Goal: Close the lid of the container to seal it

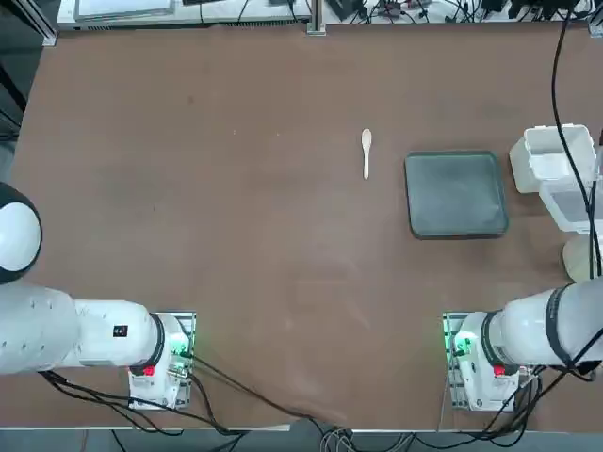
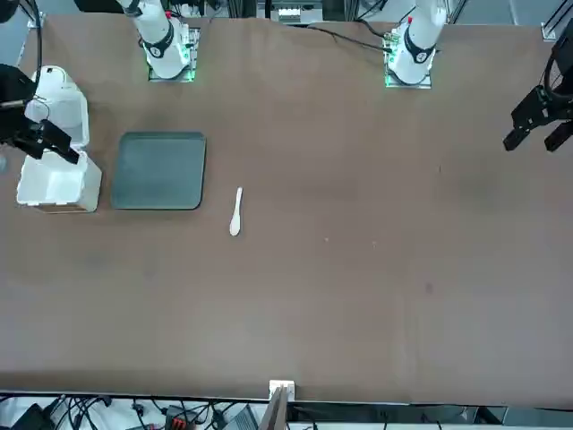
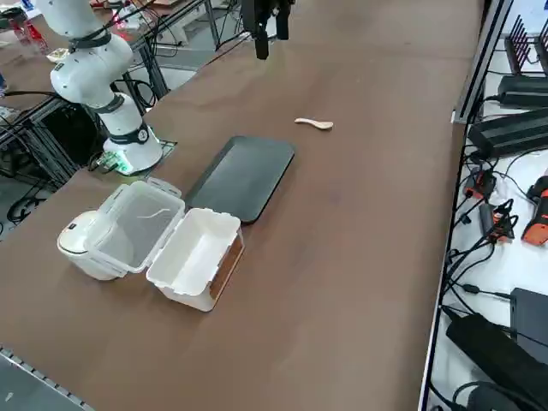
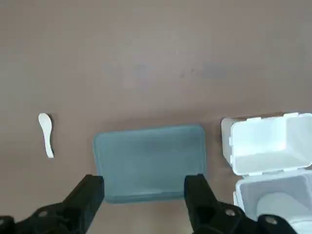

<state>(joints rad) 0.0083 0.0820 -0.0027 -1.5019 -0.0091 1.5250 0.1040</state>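
Near the brown worktop's right edge (image 1: pixel 556 254), our black two-finger right gripper (image 4: pixel 144 180) gapes empty; the hinged translucent plastic lid (image 4: pixel 278 195) still needs closing.

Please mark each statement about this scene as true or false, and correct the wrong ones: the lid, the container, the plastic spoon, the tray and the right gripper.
1. The lid is closed on the container. False: it is folded open beside it, towards the arm bases.
2. The white plastic spoon lies on the table, to the left of the grey tray. True.
3. The right gripper is above the table, with open jaws and nothing between them. True.
4. The container stands inside the grey tray. False: it stands to the right of the tray, apart from it.
5. The lid is hinged to the container. True.
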